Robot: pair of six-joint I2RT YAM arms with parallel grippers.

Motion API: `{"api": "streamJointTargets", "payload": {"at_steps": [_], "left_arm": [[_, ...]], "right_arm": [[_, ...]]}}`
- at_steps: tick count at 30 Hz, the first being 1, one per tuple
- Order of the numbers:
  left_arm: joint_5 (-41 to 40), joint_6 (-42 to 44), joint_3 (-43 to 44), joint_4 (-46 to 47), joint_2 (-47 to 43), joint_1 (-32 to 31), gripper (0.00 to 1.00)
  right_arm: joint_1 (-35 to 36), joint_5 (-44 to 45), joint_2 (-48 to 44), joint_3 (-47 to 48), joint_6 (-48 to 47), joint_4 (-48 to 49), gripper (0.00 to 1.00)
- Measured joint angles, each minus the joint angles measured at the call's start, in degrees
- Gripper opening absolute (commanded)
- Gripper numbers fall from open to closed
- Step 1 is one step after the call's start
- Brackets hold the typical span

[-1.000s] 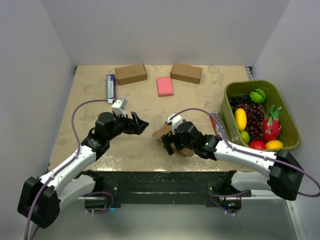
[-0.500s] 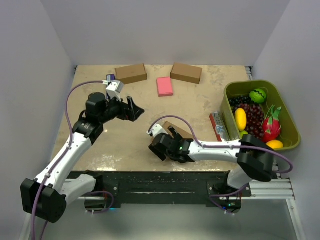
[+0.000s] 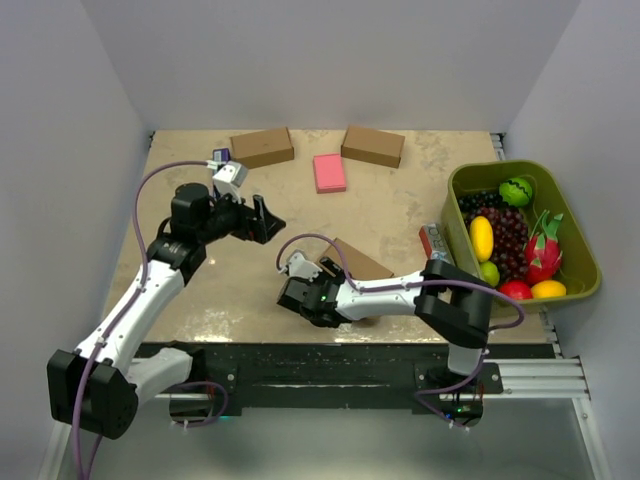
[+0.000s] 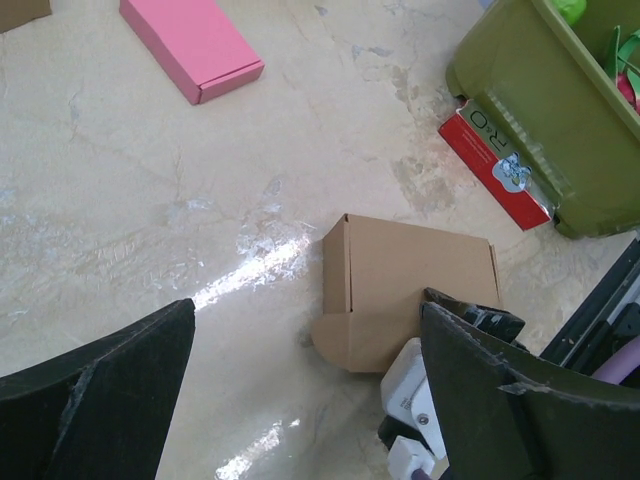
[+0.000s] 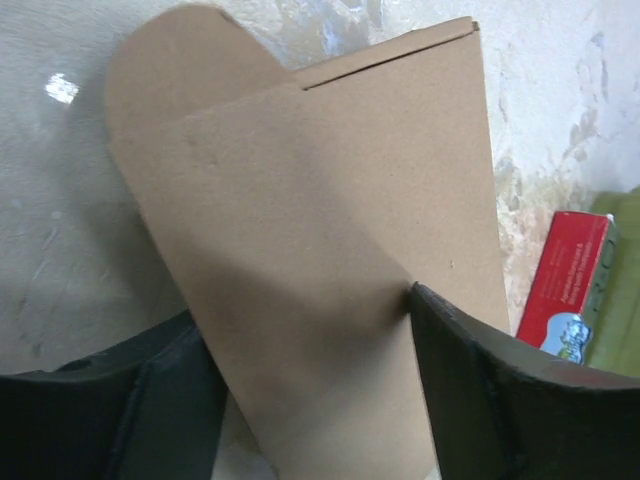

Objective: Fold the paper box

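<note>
Near the front edge, your right gripper [image 5: 305, 340] is closing on the paper box [image 4: 410, 280], which is slanting far-left to near-right; your left gripper [image 3: 268, 217] is spreading wide.

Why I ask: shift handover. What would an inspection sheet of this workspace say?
Surface: beige table, glare patches.
Job's things: paper box lying front centre, one round flap out.
Clutter: brown boxes and pink pad at the back; red packet beside green bin of fruit.
Grippers: left gripper open, empty; right gripper fingers flank the paper box, grip unclear.
Cables: purple cables looping off each arm.
Surroundings: grey walls; nothing else seen.
</note>
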Motion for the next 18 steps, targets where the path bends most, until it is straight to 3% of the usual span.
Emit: {"api": "streamJointTargets", "payload": {"at_steps": [2, 3, 7, 13, 18], "left_arm": [[0.72, 0.11, -0.74, 0.87, 0.00, 0.33, 0.98], [1.03, 0.17, -1.27, 1.36, 0.00, 0.48, 0.98], [2.38, 1.03, -2.93, 2.49, 0.00, 0.90, 0.98], [3.56, 1.73, -3.50, 3.56, 0.00, 1.46, 0.98], [3.91, 2.60, -4.24, 3.89, -0.46, 1.62, 0.98]], "right_arm": [[0.00, 1.44, 1.62, 1.05, -0.24, -1.03, 0.51], [0.02, 1.99, 2.08, 1.40, -0.42, -1.46, 0.40], [0.33, 4.63, 3.06, 2.71, -1.64, -2.58, 0.27], [0.31, 4.61, 2.47, 2.97, -3.26, -3.56, 0.16], [-0.33, -0.52, -0.66, 2.97, -5.40, -4.37, 0.07]]}}
